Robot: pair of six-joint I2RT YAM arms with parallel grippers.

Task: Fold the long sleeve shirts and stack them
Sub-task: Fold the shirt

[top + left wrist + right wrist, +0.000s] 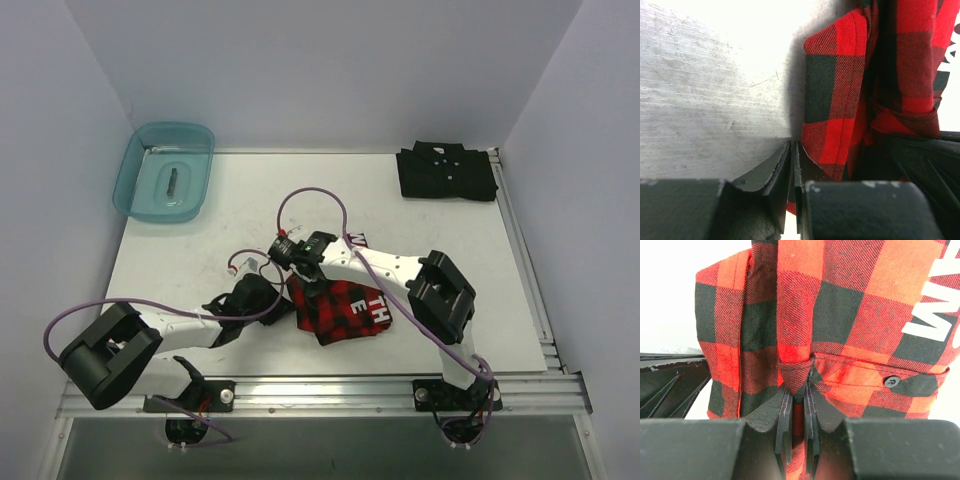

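Both arms are on the plaid shirt point(340, 312) right now. The right end effector point(797, 387) is clenched on a bunched pinch of the flannel, just beside the button strip, with the white letters off to its right. The left end effector point(794, 152) has its jaws squeezed together at the shirt's folded side edge. There's a sliver of red showing between them, so I'd say it's pinching that edge too, just thinly. The two end effectors sit close together on the same side of the bundle.

My guess on why: two pinch points along one edge let you lift and carry a fold over without the cloth sagging in the middle. The shirt already looks bundled into a smallish packet, so the folding is probably well along.

Room-wise, out past the left end effector it's bare counter point(185, 270), so there's plenty of space to drag or flip. The black shirt point(445, 172) lies folded well apart, far beyond the right end effector near the counter's back corner, so that's likely the stack spot. The teal bin point(165, 172) is far off the other way and not in the path. The main risks I see are the arms crowding each other and that thin left grip slipping.
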